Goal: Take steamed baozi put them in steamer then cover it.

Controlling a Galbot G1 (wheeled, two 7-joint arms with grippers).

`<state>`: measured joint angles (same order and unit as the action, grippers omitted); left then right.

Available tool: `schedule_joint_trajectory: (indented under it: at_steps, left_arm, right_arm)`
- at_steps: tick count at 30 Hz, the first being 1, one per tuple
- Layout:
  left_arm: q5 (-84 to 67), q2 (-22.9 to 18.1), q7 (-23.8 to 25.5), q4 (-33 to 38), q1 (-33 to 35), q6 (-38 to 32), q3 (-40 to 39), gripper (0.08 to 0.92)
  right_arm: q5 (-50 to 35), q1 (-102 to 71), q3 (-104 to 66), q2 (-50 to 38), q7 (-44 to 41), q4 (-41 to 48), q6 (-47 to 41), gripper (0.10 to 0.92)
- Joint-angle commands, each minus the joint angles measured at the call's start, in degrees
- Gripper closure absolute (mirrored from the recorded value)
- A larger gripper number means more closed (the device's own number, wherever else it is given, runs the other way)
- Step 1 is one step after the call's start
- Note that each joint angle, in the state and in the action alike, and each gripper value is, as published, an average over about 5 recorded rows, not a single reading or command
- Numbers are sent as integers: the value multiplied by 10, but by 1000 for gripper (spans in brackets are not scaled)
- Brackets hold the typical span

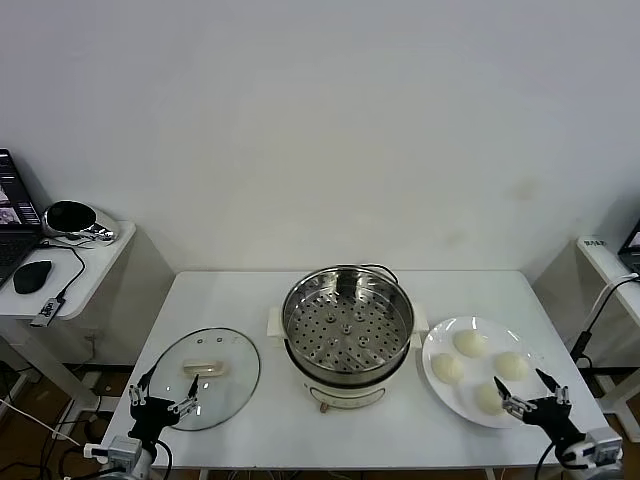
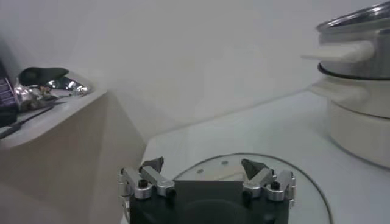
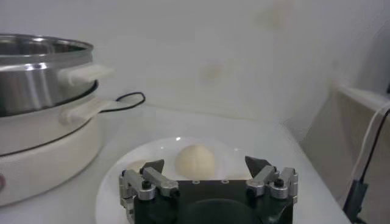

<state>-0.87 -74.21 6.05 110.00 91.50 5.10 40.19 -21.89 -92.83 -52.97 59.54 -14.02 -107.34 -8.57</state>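
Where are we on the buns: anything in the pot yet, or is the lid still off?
Nothing is done yet. The steamer is empty, its perforated tray bare. All four buns sit on the white plate, and the glass lid lies flat on the table. Nothing is in hand: the left pincer is open over the lid's near edge, the right pincer open at the plate. Left: load four buns, then cover.

The steamer (image 1: 347,338) stands at the centre of the table (image 1: 300,430). The cover (image 1: 205,378) lies flat on the table to its left. A plate (image 1: 437,342) lies to its right and carries four steamed baozi (image 1: 469,343). The left claw (image 1: 160,403) is over the cover's near edge; the right claw (image 1: 526,392) is over the plate's near edge. A side desk (image 1: 85,275) stands farther left, carrying a computer mouse (image 1: 32,276).
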Motion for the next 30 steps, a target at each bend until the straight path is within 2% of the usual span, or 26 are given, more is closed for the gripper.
schedule_joint_trajectory:
  at_steps: [1, 4, 9, 16, 19, 23, 30]
  left_arm:
    - [8, -2, 0, 4, 2, 1, -12, 177]
    - [11, 1, -1, 5, 2, 0, -16, 177]
    - [12, 0, -1, 15, 4, 0, -14, 177]
    - [12, -7, -1, 29, 15, 0, -3, 177]
    - [13, -14, 0, 35, 21, 0, 1, 177]
    - [14, -25, 2, 44, 32, -2, 5, 177]
    - [14, -33, 4, 65, 55, -2, 8, 177]
  right_arm:
    - [76, 60, -39, -82, -46, 3, -53, 203]
    - [118, 92, -39, -134, -94, 13, -91, 203]
    - [259, 175, 0, -242, -224, 54, -133, 203]
    - [441, 325, 120, -319, -466, 99, -61, 203]
    - [481, 408, 220, -341, -527, 111, -27, 203]
    - [507, 554, 398, -354, -584, 131, -28, 203]
    - [517, 730, 604, -299, -610, 220, -17, 203]
